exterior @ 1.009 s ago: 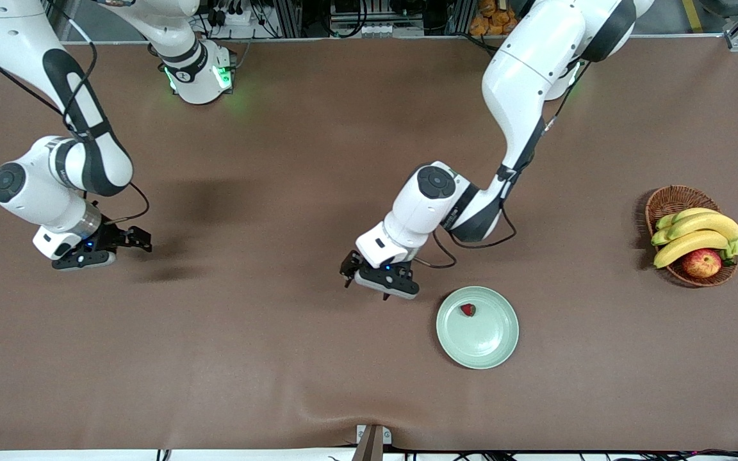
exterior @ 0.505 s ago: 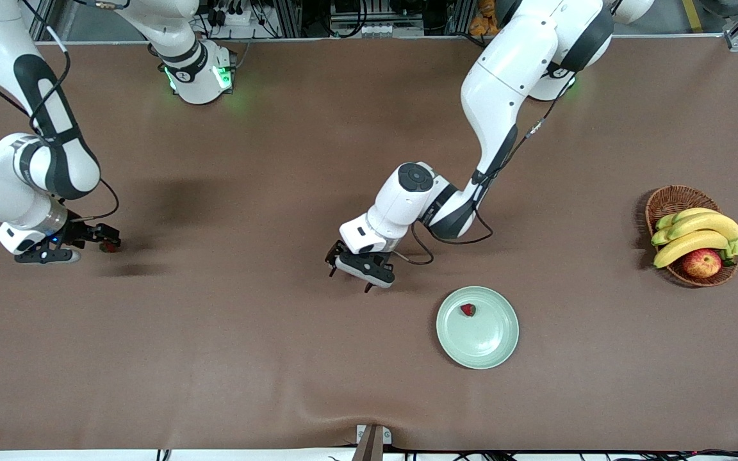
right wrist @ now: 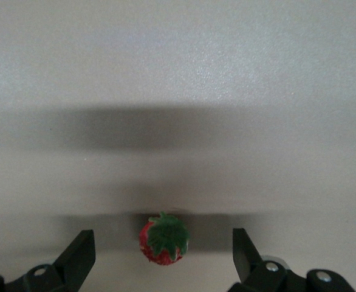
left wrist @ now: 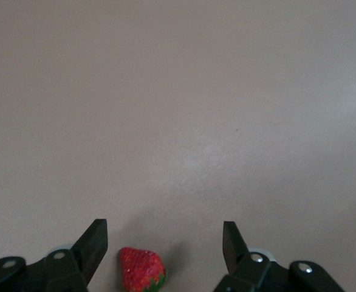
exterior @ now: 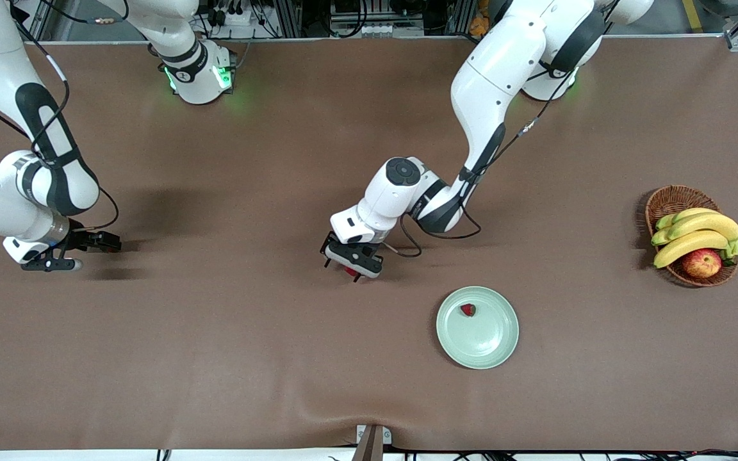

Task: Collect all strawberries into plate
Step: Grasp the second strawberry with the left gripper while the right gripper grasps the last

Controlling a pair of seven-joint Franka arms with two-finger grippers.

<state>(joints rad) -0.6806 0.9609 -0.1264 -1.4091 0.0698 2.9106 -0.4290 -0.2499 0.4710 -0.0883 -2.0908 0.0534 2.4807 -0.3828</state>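
We see a wide brown bench point(exterior: 228, 358) with both arms reaching over it. On the left arm's side of the bench sits a wicker basket point(exterior: 670, 200) holding bananas point(exterior: 696, 234) and an apple point(exterior: 701, 262). The pale green plate point(exterior: 494, 349) lies near the front camera, and one strawberry point(exterior: 467, 310) rests in it, close to the rim nearest the robots. The left pincer point(exterior: 347, 260) is low at the bench, farther from the front camera than the plate and toward the right arm's end from it; its fingers point(left wrist: 94, 243) stand apart with a second strawberry point(left wrist: 141, 269) lying on the bench between them, close to one finger, and we cannot tell whether that finger touches it. The right pincer point(exterior: 107, 242) is low at the right arm's end, fingers point(right wrist: 81, 255) spread wide, and a third strawberry point(right wrist: 164, 238) sits untouched on the bench between them, green cap showing.
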